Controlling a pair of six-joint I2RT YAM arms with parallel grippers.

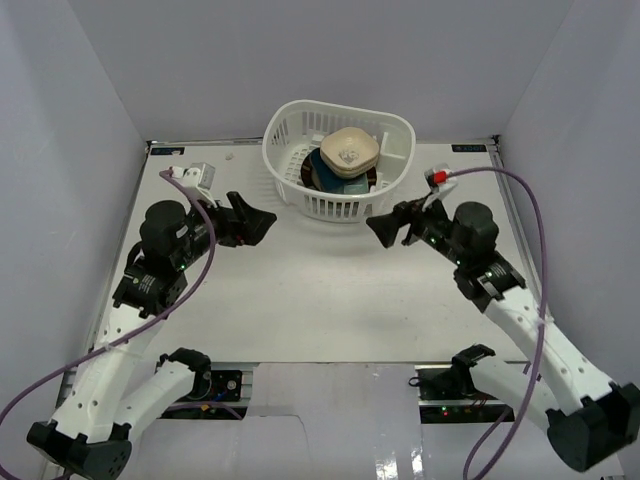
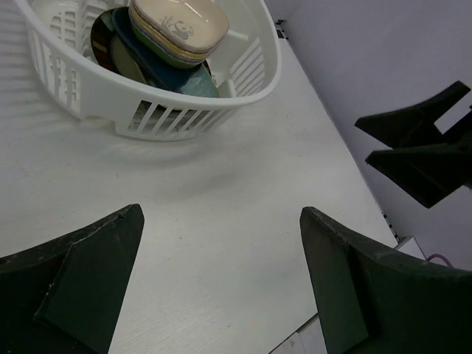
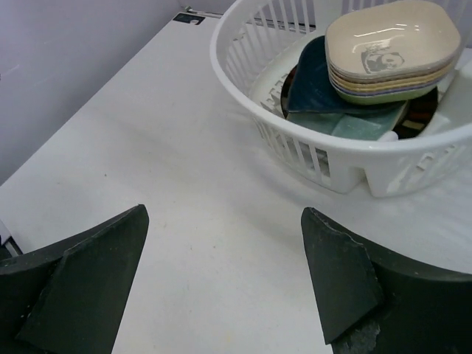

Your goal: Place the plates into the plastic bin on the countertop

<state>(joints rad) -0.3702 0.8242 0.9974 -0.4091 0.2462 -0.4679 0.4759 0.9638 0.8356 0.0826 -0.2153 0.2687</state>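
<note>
white countertop boxed by pale walls, viewed from above. plastic bin at 12 o'clock on the surface, holding the plates: beige dish atop a stack of small dishes, tilted on a dark blue plate and a mint-green tray. no plate visible outside the bin; task judged at or near completion.

risk: leaning stack likely to slide or tip if the bin wall gets bumped, with both arms close to its near side. also a possible clash between the two pincers, pointed toward each other across the middle.

left gripper at 7 o'clock of the bin, just off its wall, fingers spread wide and empty, forearm folded back toward 8 o'clock. right gripper at 5 o'clock of the bin, likewise spread wide, grasping nothing, elbow bent, lower link trailing toward 4 o'clock. both wrists roughly level, aimed inward.
</note>
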